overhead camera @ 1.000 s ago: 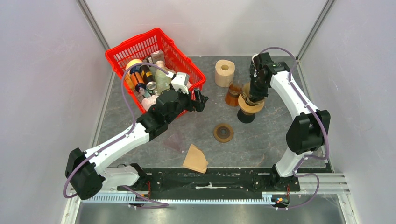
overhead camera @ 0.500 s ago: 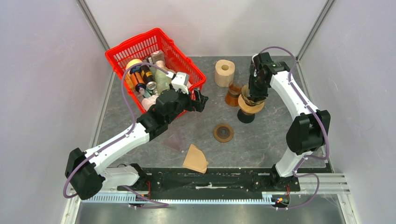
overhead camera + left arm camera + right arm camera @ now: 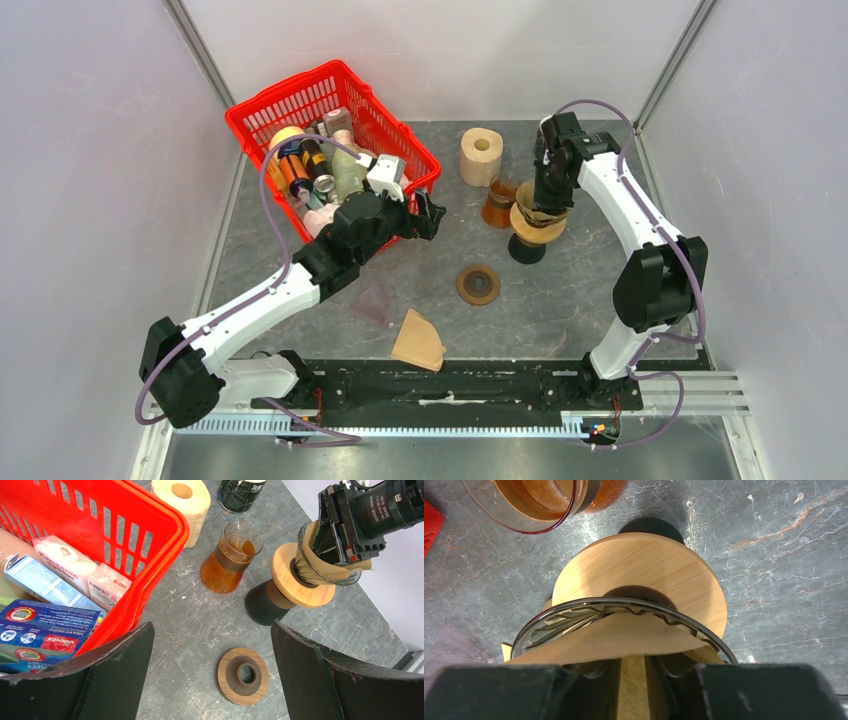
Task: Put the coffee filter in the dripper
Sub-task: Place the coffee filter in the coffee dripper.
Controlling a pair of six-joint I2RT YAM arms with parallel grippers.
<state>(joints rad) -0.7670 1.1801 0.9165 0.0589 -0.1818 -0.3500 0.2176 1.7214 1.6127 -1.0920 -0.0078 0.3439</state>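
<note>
The dripper [image 3: 537,224] is a glass cone on a wooden disc [image 3: 649,565] with a black base, at the right back of the table. A tan coffee filter [image 3: 624,636] sits crumpled inside its glass rim, one flap sticking out over the edge [image 3: 334,573]. My right gripper [image 3: 548,196] points straight down into the cone. Its fingers [image 3: 633,669] stand a narrow gap apart, with paper showing between them. My left gripper [image 3: 210,628] hovers wide open beside the basket, holding nothing.
A second tan filter [image 3: 418,340] lies near the front edge. A wooden ring [image 3: 479,285] lies mid-table. A glass carafe of amber liquid [image 3: 499,203] and a paper roll [image 3: 481,155] stand just left of the dripper. A full red basket [image 3: 330,85] sits back left.
My right gripper has stayed in place over the dripper, its fingers working at the filter. The left arm has not moved.
</note>
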